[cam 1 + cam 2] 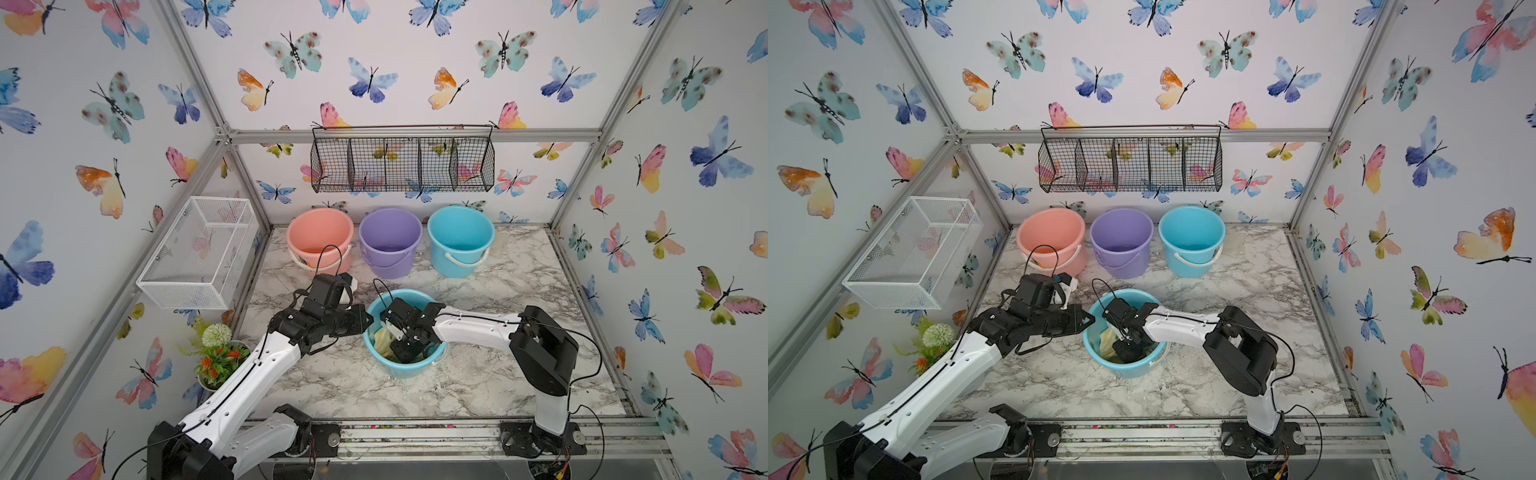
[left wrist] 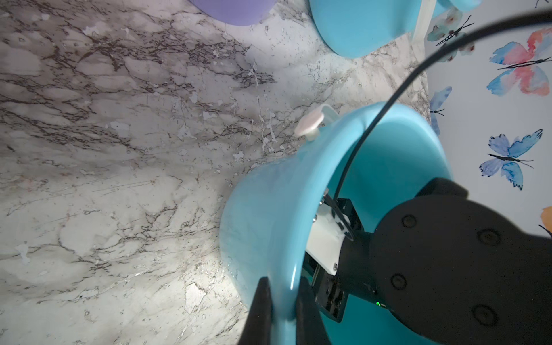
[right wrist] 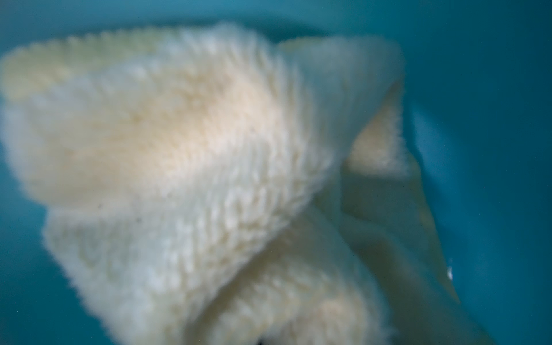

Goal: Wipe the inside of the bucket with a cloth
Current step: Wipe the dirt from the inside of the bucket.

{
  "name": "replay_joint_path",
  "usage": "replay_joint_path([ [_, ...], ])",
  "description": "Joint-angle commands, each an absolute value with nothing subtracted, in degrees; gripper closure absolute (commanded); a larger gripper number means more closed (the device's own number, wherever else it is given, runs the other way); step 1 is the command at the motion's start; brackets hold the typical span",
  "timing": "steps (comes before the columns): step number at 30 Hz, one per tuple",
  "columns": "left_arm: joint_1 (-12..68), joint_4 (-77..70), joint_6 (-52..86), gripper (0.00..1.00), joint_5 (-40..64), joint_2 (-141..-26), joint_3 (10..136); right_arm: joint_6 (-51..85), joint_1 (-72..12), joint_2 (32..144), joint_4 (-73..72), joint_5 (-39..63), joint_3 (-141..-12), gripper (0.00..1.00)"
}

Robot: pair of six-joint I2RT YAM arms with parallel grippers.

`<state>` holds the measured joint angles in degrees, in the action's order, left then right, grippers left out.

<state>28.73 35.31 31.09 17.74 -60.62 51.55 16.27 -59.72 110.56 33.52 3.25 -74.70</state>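
Note:
A small blue bucket point(image 1: 411, 370) stands mid-table in both top views. My left gripper point(image 1: 368, 321) is shut on its left rim; the left wrist view shows the bucket wall point(image 2: 268, 215) pinched between the two dark fingers of that gripper point(image 2: 282, 286). My right gripper point(image 1: 405, 351) reaches down inside the bucket, shut on the pale yellow cloth point(image 1: 382, 340). In the right wrist view the fluffy cloth point(image 3: 194, 149) fills the picture against the blue inner wall point(image 3: 493, 149) and hides the fingers.
Pink point(image 1: 320, 249), purple point(image 1: 390, 257) and blue point(image 1: 459, 257) buckets stand in a row at the back. A black wire basket point(image 1: 403, 164) hangs on the back wall, a white mesh basket point(image 1: 199, 253) on the left wall. A potted plant point(image 1: 218, 357) sits front left.

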Motion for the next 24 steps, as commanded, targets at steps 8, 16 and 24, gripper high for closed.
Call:
replay_joint_path([
  [8, 30.84, 37.23, 28.86, 1.0, 16.95, -60.7, 52.88, 14.97, -59.94, 119.51, 41.88, -16.57, -80.32, 0.98],
  [16, 30.81, 38.56, 27.77, 1.0, 13.03, -60.35, 53.95, 19.04, -59.94, 117.5, 57.79, -17.05, -80.88, 0.98],
  [24, 30.84, 38.6, 27.2, 1.0, 11.88, -61.34, 55.01, 16.65, -59.94, 113.22, 60.45, 2.11, -77.42, 0.98],
])
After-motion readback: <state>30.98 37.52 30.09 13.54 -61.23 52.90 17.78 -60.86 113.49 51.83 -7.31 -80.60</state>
